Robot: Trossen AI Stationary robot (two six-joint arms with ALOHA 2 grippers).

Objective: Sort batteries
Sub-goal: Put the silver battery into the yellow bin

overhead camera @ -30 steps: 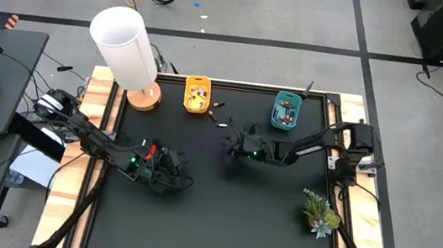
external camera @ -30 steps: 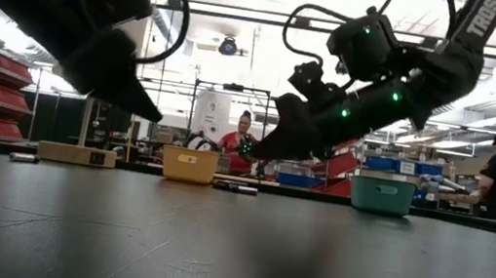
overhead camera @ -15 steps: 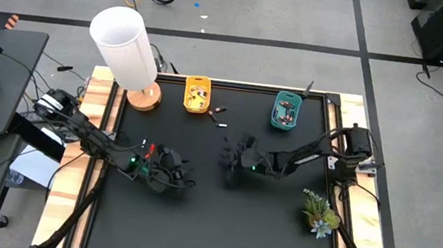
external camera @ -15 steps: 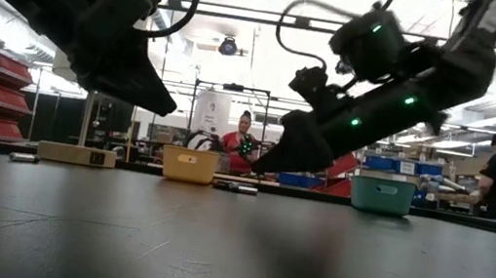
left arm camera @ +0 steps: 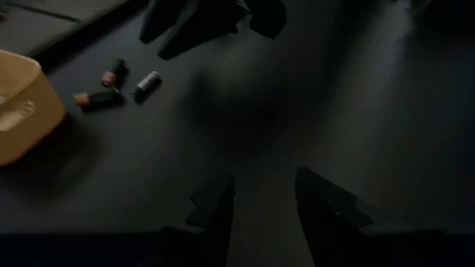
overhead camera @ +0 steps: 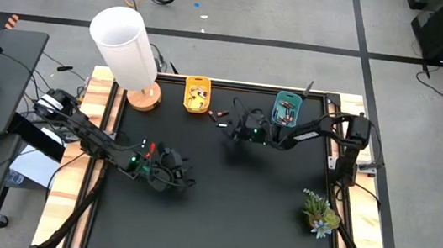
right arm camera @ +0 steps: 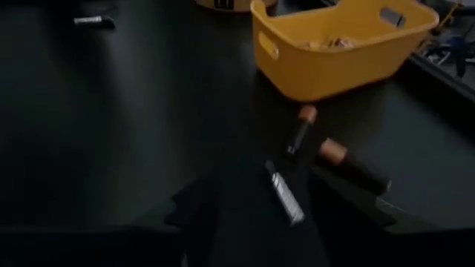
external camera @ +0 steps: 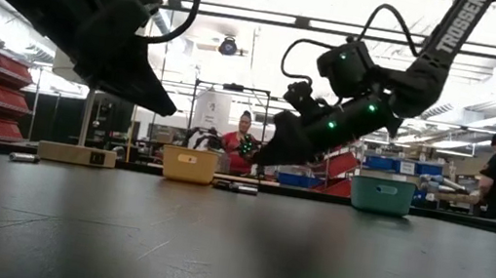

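The right gripper's (right arm camera: 256, 196) own fingers are mostly lost in shadow – their tips blur into the dark worktop (right arm camera: 111, 111), though they look spread apart with nothing held. Between them lies a silver battery (right arm camera: 285, 196); just ahead, two dark copper-ended batteries (right arm camera: 298, 127) sit before the yellow bin (right arm camera: 349, 44). The left gripper (left arm camera: 261, 204) hovers well apart from those three, fingers moderately parted, empty – the teal bin's (overhead camera: 285, 112) contents are too small to tell
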